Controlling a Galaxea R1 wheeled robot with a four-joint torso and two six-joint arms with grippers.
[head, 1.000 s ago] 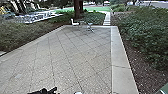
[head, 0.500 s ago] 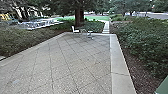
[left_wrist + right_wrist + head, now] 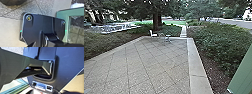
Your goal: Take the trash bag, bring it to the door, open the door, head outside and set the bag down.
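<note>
Rough, grainy paving; smoother border; smooth, painted-looking door; glass pane

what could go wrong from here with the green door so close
The door stands close on the robot's right, so it might swing back into the robot or get bumped.

The dark rounded shape, probably the bag, might drag or get run over; whether it is held or resting on the paving can't be told.

Veering right past the pale border might put a wheel in the soil.
</note>
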